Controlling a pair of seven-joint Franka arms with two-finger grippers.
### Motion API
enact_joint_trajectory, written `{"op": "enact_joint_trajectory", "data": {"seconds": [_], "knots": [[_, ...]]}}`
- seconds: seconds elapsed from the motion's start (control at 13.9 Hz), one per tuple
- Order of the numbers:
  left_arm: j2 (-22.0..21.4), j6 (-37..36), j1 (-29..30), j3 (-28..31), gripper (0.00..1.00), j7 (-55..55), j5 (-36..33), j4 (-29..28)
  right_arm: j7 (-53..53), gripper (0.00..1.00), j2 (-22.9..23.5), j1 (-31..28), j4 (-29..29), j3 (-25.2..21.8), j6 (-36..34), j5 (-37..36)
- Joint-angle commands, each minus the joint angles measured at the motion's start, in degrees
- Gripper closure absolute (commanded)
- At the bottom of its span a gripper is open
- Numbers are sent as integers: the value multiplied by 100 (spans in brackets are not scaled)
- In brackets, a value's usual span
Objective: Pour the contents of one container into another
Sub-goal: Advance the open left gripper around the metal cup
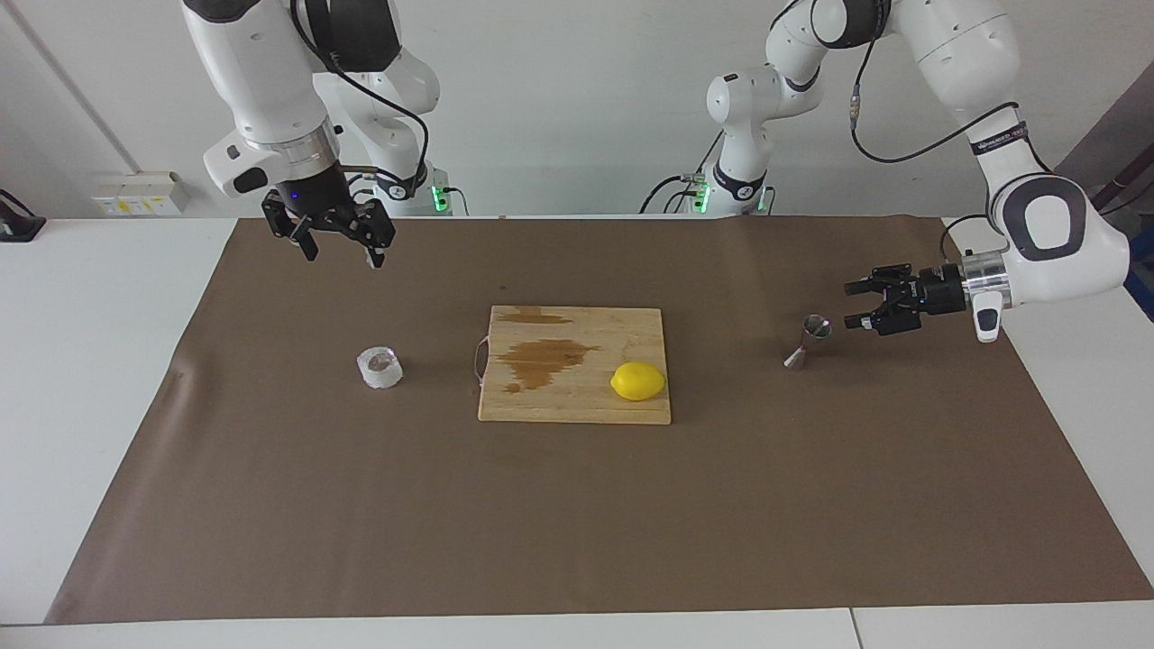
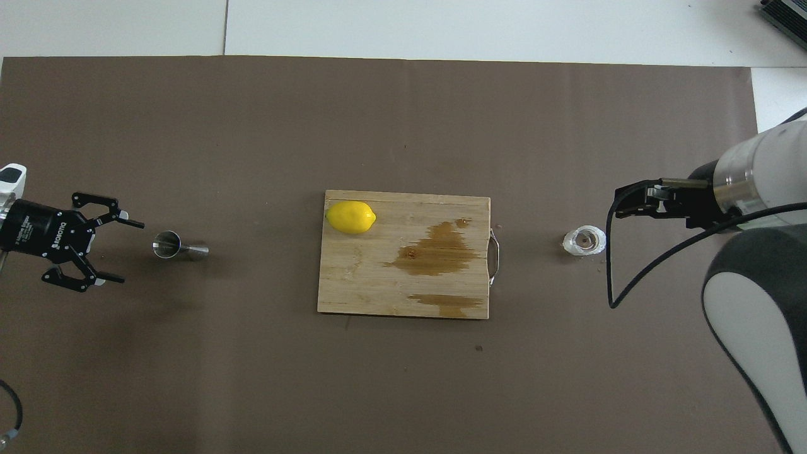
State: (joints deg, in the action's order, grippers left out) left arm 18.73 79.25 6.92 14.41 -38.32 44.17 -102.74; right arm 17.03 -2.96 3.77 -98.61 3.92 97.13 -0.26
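Jigger (image 1: 808, 342) and cup (image 1: 380, 368) stood well apart on the brown mat (image 1: 577, 523), the jigger toward the left arm's end, the cup toward the right arm's end, with a stained wooden board (image 1: 559, 397) between them carrying a lemon (image 1: 637, 380). In the facing view, the left gripper (image 1: 854, 303) lay horizontal at about three o'clock from the jigger, near it but not touching, its fingers spread wide and empty, pointing toward the jigger's rim. The left forearm bent down sharply from a raised elbow. The right gripper (image 1: 341, 250) hung high, pointing straight down from an upright wrist, at about eleven o'clock from the cup in that view, jaws parted, holding nothing.
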Motion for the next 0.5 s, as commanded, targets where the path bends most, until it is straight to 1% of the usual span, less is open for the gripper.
{"op": "enact_joint_trajectory", "data": {"seconds": [0.0,0.29,0.43], "knots": [[-89,300,-147,97,0,-1446,231,-106,-156,0,-38,-96,26,30,-81,185],[-89,372,-103,80,0,-1363,390,-211,-148,0,-38,-96,26,21,-80,185],[-54,407,-50,80,0,-1162,583,-325,-156,0,-38,-96,26,30,-72,185]]}}
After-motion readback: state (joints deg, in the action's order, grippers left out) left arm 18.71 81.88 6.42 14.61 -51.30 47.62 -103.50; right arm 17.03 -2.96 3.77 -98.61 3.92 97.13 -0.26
